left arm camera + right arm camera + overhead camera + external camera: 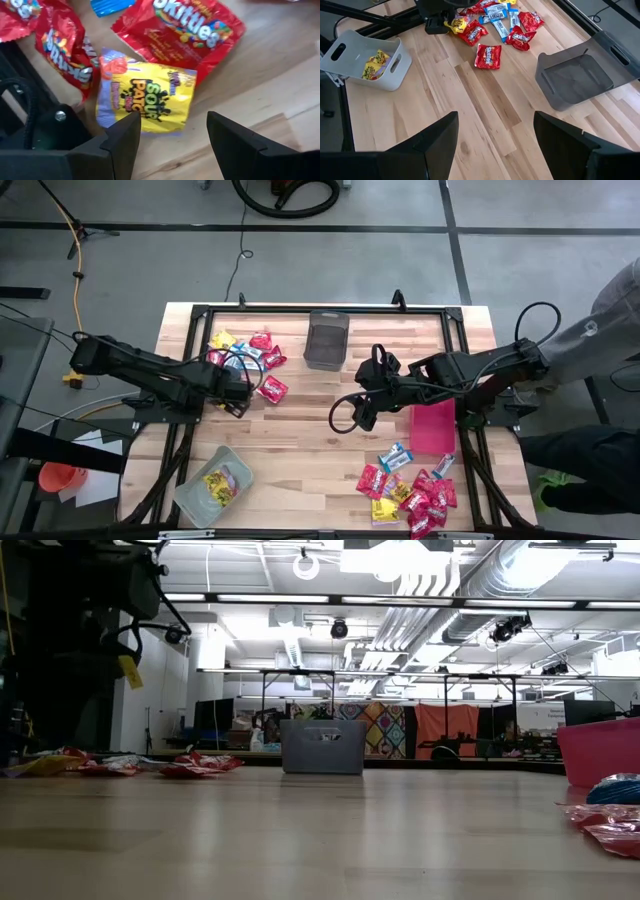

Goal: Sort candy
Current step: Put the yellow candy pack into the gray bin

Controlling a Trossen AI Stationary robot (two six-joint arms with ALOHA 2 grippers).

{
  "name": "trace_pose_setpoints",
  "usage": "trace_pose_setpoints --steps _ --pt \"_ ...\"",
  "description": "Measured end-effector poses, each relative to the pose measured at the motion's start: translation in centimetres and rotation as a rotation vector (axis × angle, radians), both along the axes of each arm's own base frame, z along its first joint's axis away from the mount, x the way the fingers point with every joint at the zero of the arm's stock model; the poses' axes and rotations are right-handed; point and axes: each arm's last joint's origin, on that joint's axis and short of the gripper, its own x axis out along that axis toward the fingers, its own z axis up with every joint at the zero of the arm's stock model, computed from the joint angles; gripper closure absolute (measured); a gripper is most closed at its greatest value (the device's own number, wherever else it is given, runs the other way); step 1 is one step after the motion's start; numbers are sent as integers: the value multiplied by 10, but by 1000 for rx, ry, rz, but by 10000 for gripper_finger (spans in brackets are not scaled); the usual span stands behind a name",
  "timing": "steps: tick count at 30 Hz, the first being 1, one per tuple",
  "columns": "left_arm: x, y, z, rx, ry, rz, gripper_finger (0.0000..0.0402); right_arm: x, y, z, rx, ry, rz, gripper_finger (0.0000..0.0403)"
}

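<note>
The candy lies in two heaps: one at the far left [245, 355], one at the near right [410, 490]. My left gripper [240, 400] hangs over the near edge of the far-left heap, pointing down. Its open fingers [172, 142] stand just above a yellow Sour Patch packet [150, 100], which lies flat on the wood beside red Skittles packets [185, 30]. I see no touch. My right gripper [365, 408] waits open [495, 145] high over the table's middle. A single red packet [487, 56] lies apart from the heap.
A clear grey bin [213, 485] with yellow packets sits at the near left. A dark plastic bin [326, 338] stands at the far middle, a red bin [433, 427] at the right. Bare wood lies between them. A person's sleeve [600, 330] shows beyond the right edge.
</note>
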Motion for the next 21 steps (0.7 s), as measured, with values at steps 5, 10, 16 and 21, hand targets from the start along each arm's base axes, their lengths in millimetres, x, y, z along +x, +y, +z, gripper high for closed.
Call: trace_pose_setpoints --steps 5,10,16,21 --pt "7 -1 -8 -2 36 -45 186 0 0 0 -1 0 -1 148" --pt "12 -3 -21 -2 134 -97 186 0 0 0 -2 0 -1 148" --pt "14 -6 -30 44 193 -123 192 0 0 0 -3 0 -2 148" --pt "14 -7 -31 42 209 -154 262 0 0 0 -3 0 -3 148"
